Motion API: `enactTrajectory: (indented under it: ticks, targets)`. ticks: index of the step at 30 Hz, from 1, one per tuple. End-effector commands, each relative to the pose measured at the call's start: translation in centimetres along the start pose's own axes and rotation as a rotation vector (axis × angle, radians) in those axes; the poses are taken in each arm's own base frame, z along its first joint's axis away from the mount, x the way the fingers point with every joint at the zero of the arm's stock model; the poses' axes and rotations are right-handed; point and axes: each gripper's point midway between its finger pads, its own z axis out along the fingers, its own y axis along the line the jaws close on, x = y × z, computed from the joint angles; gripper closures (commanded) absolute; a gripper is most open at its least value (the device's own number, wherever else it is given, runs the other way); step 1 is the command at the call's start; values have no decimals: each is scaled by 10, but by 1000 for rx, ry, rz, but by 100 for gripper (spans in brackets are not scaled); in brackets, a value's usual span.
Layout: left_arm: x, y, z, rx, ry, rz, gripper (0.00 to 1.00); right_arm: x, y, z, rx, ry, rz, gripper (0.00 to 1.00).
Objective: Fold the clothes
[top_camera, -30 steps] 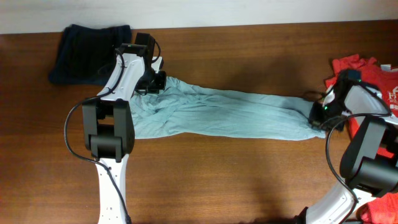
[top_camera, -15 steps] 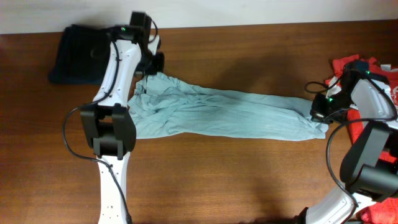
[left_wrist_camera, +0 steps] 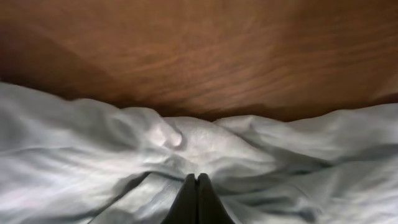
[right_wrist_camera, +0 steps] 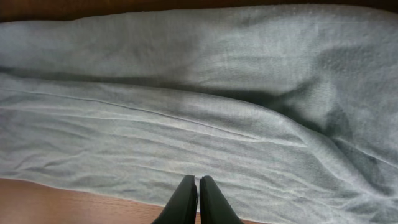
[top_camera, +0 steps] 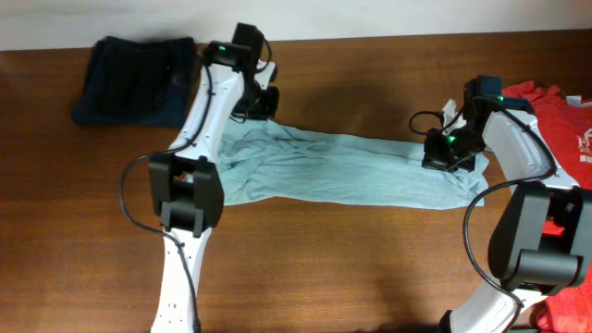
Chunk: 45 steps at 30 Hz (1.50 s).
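A light teal garment (top_camera: 351,166) lies stretched across the middle of the wooden table. My left gripper (top_camera: 262,104) is at its upper left end. In the left wrist view the fingers (left_wrist_camera: 198,185) are pressed together above a bunched fold of the teal cloth (left_wrist_camera: 93,162). My right gripper (top_camera: 442,153) is over the garment's right end. In the right wrist view its fingers (right_wrist_camera: 198,183) are closed above the teal cloth (right_wrist_camera: 217,87), near the cloth's edge.
A folded dark navy garment (top_camera: 134,79) lies at the back left. A red garment (top_camera: 560,111) lies at the right edge, with more red cloth (top_camera: 566,314) at the bottom right corner. Bare wooden table (top_camera: 370,268) runs along the front.
Both grippers have moved inward. The left went up and then right, leaving the garment's upper left corner on the table. The right moved left and up, leaving the right end where it was.
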Motion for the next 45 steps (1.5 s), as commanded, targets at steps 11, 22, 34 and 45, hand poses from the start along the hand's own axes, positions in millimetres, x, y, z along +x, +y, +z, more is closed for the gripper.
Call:
enactTrajectory:
  ticks: [11,22,34,45]
  targets:
    - [49,13,14,-35,228,-46,99,7,4,6,-13,7,-18,91]
    - [69,14,-6,-55,313,-75,99,6,-5,6,40,3,-18,90]
    - [23,39,-11,-135,118,-142,55,4,-4,6,39,-4,-19,1]
    - [24,39,1,-136,130,-142,56,4,-4,6,39,-5,-20,1]
